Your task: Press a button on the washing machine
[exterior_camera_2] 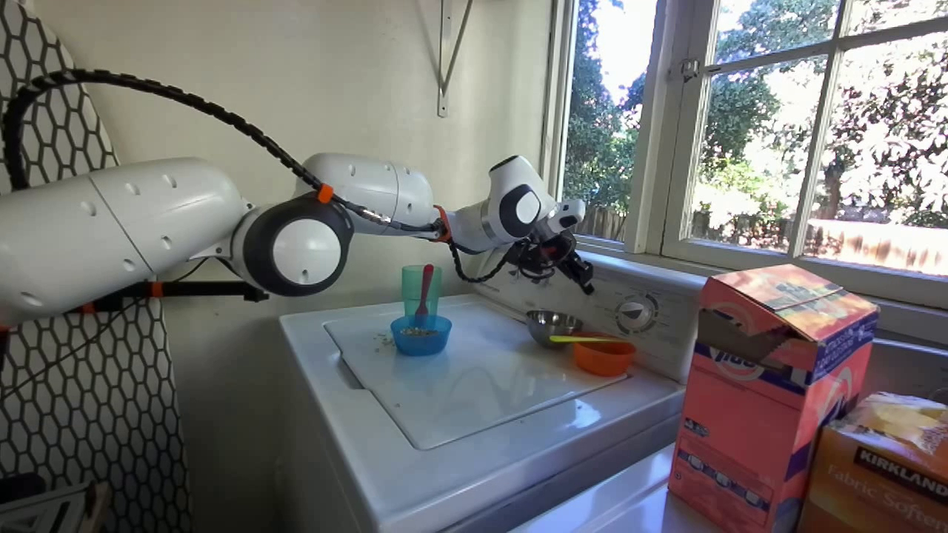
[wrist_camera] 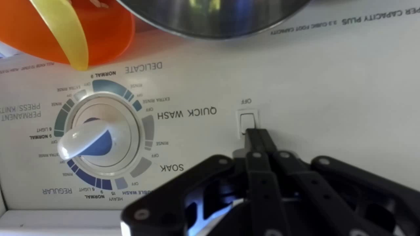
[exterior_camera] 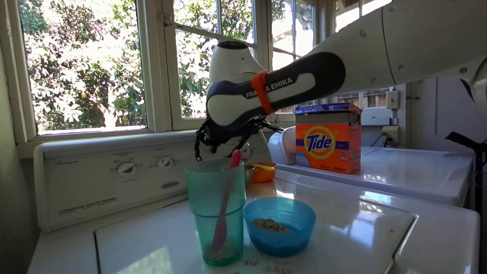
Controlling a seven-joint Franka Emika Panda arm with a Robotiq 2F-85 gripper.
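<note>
The white washing machine (exterior_camera: 342,239) shows in both exterior views (exterior_camera_2: 474,392), with its cream back panel (wrist_camera: 203,78) filling the wrist view. A small white rectangular button (wrist_camera: 247,121) marked OFF is on the panel, right of a large round knob (wrist_camera: 105,134). My gripper (wrist_camera: 257,131) is shut with its fingertips together and nothing between them. The fingertips overlap the button's lower right part in the wrist view; whether they touch it, I cannot tell. In an exterior view the gripper (exterior_camera_2: 585,285) is at the panel, above the metal bowl.
A metal bowl (wrist_camera: 213,16) and an orange bowl (wrist_camera: 108,42) with a yellow utensil (wrist_camera: 65,32) stand close to the panel. A teal cup (exterior_camera: 205,190) and blue bowl (exterior_camera: 279,228) stand on the lid. A Tide box (exterior_camera: 327,140) stands on the neighbouring machine.
</note>
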